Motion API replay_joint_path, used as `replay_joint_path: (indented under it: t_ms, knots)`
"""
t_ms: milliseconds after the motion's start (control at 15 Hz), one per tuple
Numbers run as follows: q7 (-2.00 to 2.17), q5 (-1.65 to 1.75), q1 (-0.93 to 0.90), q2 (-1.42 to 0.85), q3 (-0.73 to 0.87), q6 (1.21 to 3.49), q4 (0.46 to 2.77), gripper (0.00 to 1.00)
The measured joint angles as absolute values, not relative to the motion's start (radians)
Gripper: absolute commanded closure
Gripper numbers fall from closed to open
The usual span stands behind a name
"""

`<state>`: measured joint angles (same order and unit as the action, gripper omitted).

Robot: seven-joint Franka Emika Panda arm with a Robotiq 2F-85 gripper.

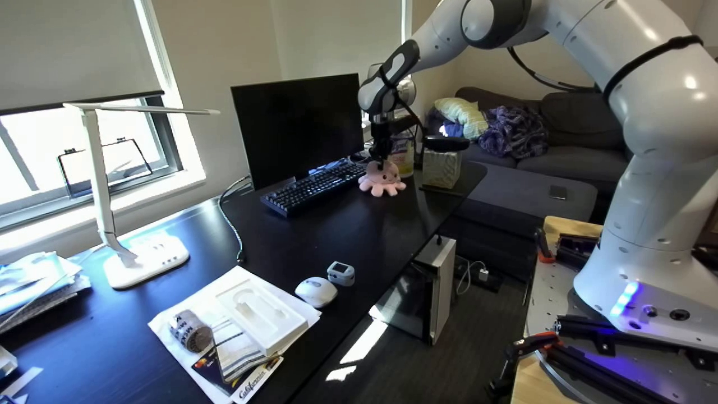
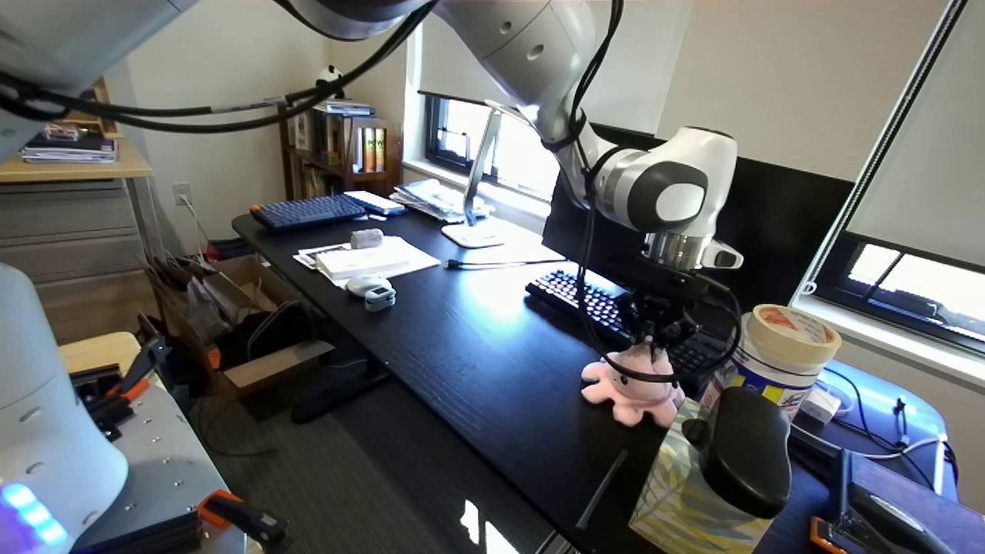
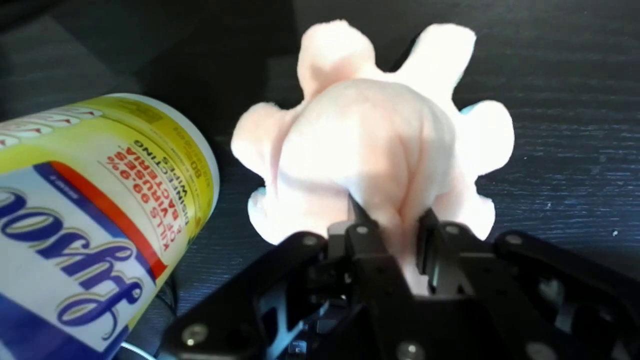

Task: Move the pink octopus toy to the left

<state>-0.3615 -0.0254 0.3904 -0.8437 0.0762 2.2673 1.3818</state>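
Note:
The pink octopus toy is at the far end of the black desk, beside the keyboard, with its stubby legs splayed at or very close to the desk surface. It also shows in an exterior view and in the wrist view. My gripper points down over the toy's head. Its two fingers pinch the top of the head, and the fabric bunches in folds between them. The gripper also shows above the toy in both exterior views.
A keyboard and monitor stand behind the toy. A wipes canister and a tissue box stand close beside it. A mouse, a small oximeter-like device, papers and a lamp lie toward the desk's other end.

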Motion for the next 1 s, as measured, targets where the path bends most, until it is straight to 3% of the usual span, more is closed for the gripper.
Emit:
replay_joint_path:
  t_ms: [1000]
  knots:
    - [-0.509,0.167,0.14,-0.422,0.008,2.169,1.807,0.92]
